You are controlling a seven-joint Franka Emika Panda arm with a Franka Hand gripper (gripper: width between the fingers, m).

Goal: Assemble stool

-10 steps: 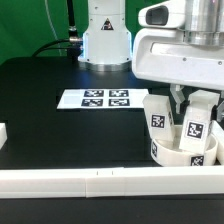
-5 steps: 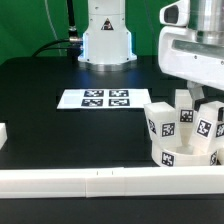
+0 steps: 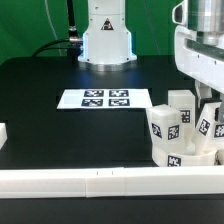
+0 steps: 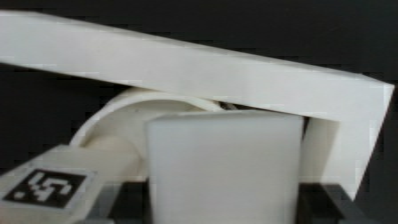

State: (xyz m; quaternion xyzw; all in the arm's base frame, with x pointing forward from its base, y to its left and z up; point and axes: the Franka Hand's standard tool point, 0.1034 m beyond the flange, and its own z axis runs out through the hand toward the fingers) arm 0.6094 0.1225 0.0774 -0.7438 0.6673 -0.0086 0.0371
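The white plastic round stool seat point(image 3: 182, 156) sits on the black desk point(image 3: 60, 130) near the exterior view's right edge, just behind the long white rail bar point(image 3: 100, 182) that runs along the front. Three small white block legs stand upright on it: one tagged leg point(image 3: 165, 125) toward the exterior view's left, another tagged one point(image 3: 181, 102) behind it, and a third tagged leg point(image 3: 209, 124) at the right, partly hidden by the arm.

The gripper point(image 3: 208, 108) is mostly cut off by the right frame edge, hanging over that right-hand leg. Its jaws are about half open, and in the wrist view a broad white block leg point(image 4: 228, 160) fills the space directly below the camera between the dark fingers point(image 4: 363, 204), so the gripper appears clenched on that leg, though the contact itself is not clearly seen.

Compared with a second ago, the gripper has turned but barely travelled, staying over the stool's right-hand leg. The seat and its legs sit about where they were, and the left leg still shows in full.

The marker board point(image 3: 105, 98) lies flat mid-desk, unchanged, well apart from the stool. The white robot base point(image 3: 105, 40) stands at the back.
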